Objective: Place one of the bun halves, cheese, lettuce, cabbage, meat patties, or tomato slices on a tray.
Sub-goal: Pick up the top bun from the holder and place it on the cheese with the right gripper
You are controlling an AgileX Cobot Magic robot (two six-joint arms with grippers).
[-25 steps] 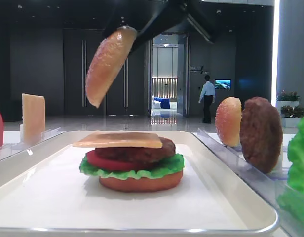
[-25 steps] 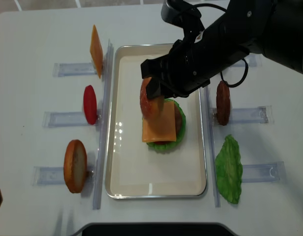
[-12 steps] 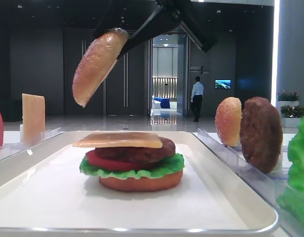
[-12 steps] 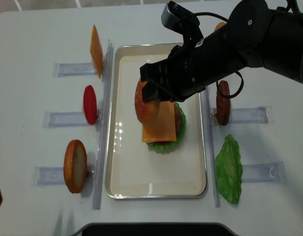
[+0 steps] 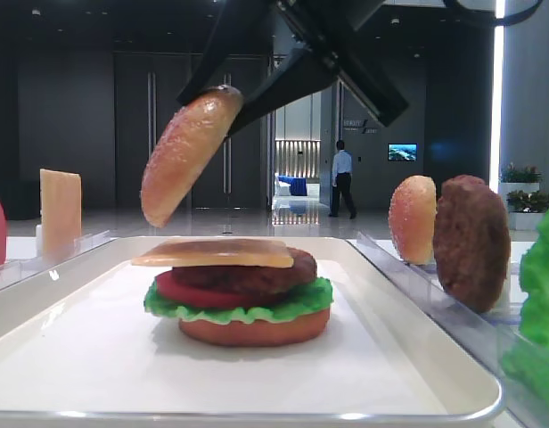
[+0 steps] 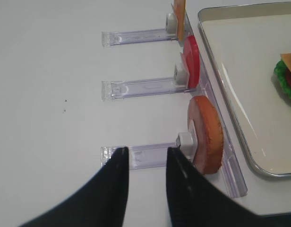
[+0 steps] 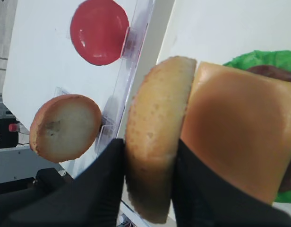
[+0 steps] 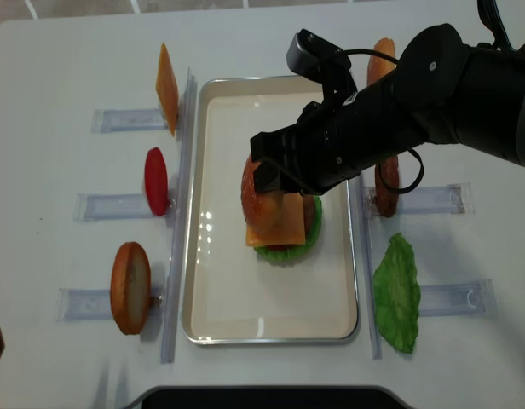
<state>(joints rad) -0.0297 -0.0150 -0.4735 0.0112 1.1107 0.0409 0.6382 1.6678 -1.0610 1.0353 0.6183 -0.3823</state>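
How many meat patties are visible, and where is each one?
2. One meat patty lies in the burger stack on the tray, under the cheese. The other meat patty stands upright in the rack right of the tray. More may be hidden.

Domed bun top [image 5: 185, 153]: golden-brown crust, glossy with pale speckles; cut face [image 7: 152, 137] matt and finely pitted. Cheese slice [image 5: 217, 252]: smooth, waxy, faintly shiny plastic look. Meat patty [image 5: 471, 241]: dark brown, coarse and rough, matt. Lettuce [image 8: 397, 294]: bright green, ruffled, slightly glossy. Tomato slice [image 7: 99, 31]: smooth red with soft sheen. Tray [image 5: 426, 357]: white, smooth, glossy raised rim; its liner looks matt. Racks [image 6: 141, 87]: clear, glossy plastic. Gripper fingers [image 7: 100, 182]: matt black. Tabletop [image 6: 51, 94]: smooth matt white.
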